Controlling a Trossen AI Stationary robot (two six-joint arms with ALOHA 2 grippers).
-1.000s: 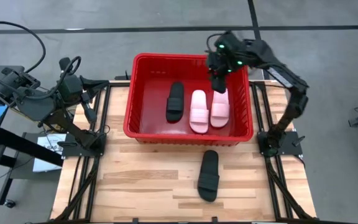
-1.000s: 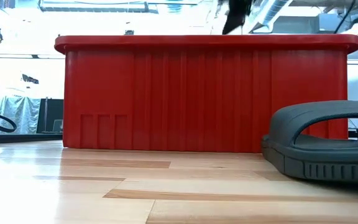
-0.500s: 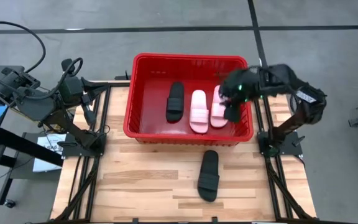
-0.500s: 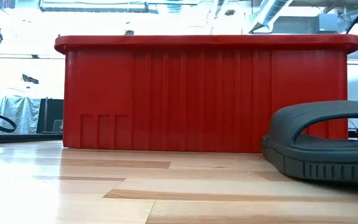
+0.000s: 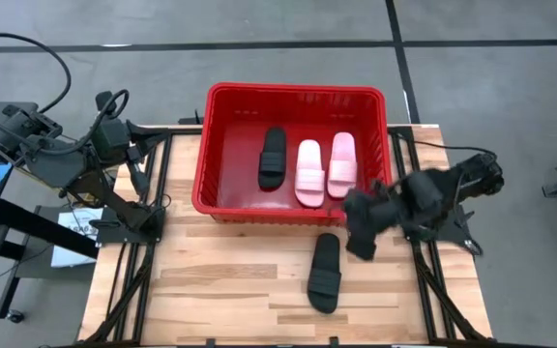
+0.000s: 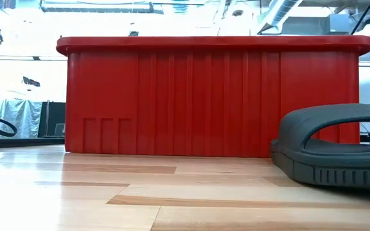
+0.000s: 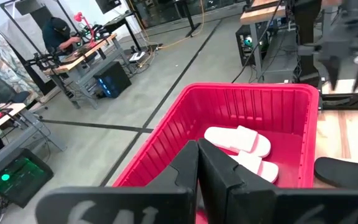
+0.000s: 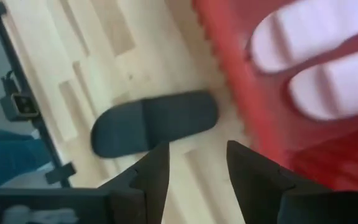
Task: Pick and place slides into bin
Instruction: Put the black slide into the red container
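The red bin (image 5: 296, 95) stands at the table's far middle. In it lie one black slide (image 5: 272, 158) and two light pink slides (image 5: 308, 172) (image 5: 342, 162), soles down on its floor. A second black slide (image 5: 326, 272) lies sole down on the table in front of the bin, and also shows in the low view (image 6: 333, 151) and the right wrist view (image 8: 154, 124). My right gripper (image 5: 361, 240) (image 8: 194, 155) is open and empty, over the table just right of that slide, near the bin's near right corner. My left gripper (image 7: 199, 171) is shut and waits at the table's left side.
The bin's front wall (image 6: 211, 96) stands just behind the loose black slide. Bare wooden table (image 5: 220, 280) lies in front of the bin and left of the slide. Arm frames (image 5: 438, 227) run along both table sides. A person works at a bench in the room beyond (image 7: 58, 31).
My right gripper has gone from above the bin's far right part, over the pink slide there, toward the table's near edge. It passed the bin's front rim and came down over the table beside the loose black slide. The slides have not moved.
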